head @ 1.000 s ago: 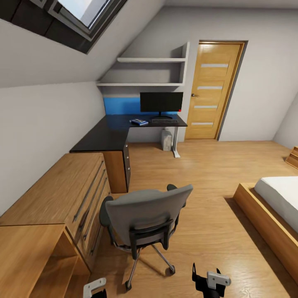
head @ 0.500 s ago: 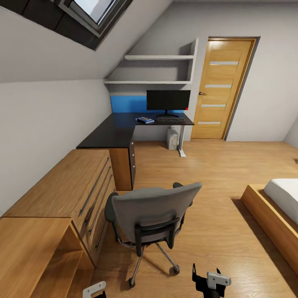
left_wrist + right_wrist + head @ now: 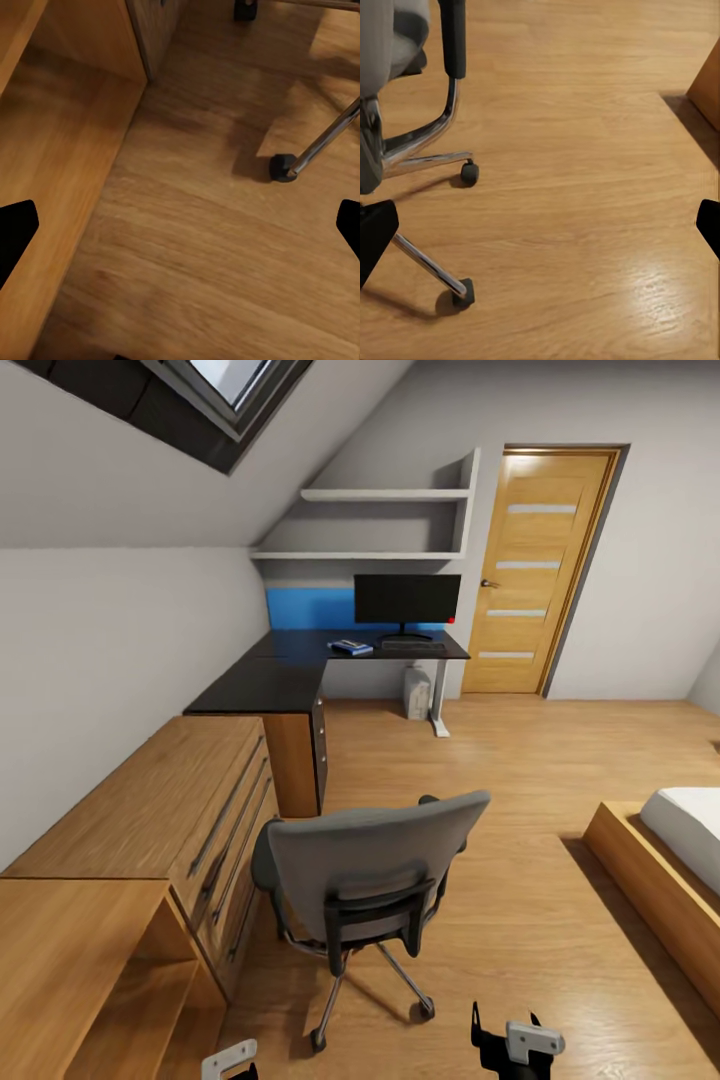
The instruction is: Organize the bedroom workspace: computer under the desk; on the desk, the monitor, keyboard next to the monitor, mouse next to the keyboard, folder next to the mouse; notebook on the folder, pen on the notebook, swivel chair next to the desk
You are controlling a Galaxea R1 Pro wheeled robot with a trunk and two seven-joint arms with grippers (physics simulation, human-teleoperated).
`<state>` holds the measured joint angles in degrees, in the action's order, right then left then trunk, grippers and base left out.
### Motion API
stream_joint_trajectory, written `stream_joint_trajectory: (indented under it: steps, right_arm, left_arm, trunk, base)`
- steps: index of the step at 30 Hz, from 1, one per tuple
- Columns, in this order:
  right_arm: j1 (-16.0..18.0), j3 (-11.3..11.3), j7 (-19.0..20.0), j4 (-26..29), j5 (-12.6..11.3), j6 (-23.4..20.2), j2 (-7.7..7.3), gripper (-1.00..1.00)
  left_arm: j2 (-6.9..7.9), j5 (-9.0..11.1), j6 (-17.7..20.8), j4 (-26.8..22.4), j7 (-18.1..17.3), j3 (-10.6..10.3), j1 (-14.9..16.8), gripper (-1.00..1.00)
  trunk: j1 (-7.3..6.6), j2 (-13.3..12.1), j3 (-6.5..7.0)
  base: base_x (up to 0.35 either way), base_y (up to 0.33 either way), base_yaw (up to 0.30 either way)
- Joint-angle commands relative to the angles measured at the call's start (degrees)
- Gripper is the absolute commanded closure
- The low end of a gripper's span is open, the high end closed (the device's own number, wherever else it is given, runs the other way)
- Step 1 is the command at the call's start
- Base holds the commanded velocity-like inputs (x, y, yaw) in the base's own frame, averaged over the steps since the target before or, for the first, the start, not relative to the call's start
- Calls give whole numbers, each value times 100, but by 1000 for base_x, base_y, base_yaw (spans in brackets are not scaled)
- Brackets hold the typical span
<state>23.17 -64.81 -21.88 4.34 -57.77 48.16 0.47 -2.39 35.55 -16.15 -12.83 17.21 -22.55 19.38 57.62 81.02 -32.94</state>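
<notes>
Attic bedroom under a sloping ceiling, wooden floor [image 3: 520, 780], door at the far wall. Black L-shaped bench [image 3: 270, 682] in the far corner, carrying the monitor [image 3: 407, 600], the keyboard [image 3: 412, 646] just before its foot, and a blue folder [image 3: 351, 648] beside that; computer [image 3: 417, 692] underneath. Swivel chair [image 3: 365, 880] close ahead, well apart from the bench, back turned to the camera. Probably light on its casters, rolling readily, apt to spin if pushed off-centre; stiff top edge of the backrest likely the best hold. Left gripper [image 3: 180, 225] released, jaws wide apart over bare floor near a caster, holding nothing. Right gripper [image 3: 540, 232] likewise spread wide and empty, beside the chair's star base.
</notes>
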Motion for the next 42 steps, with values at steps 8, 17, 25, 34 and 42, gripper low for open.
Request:
stream_joint_trajectory:
  steps: [8,17,25,34,42]
  right_arm:
    - [-20,-42,-74,-135,-19,-8,-8,-100]
    - [-268,-44,-79,-186,-23,-17,6,-100]
    - [-295,-47,-80,-188,-23,-17,8,-100]
    - [-300,-39,-57,-192,-31,-103,30,-100]
    - [-314,-29,95,-188,-35,-1151,39,-100]
  left_arm:
    - [7,40,-19,0,36,-48,4,-100]
    - [6,40,-19,0,36,-48,4,-100]
    - [8,40,-19,0,36,-48,4,-100]
    - [2,40,-18,0,36,-48,4,-100]
    - [3,40,-19,0,36,-48,4,-100]
  trunk:
    - [176,325,-150]
    - [374,686,-311]
    - [549,1007,-455]
    - [747,1368,-616]
    - [923,1689,-760]
  base:
    - [0,0,0]
    - [0,0,0]
    - [0,0,0]
    - [0,0,0]
    - [0,0,0]
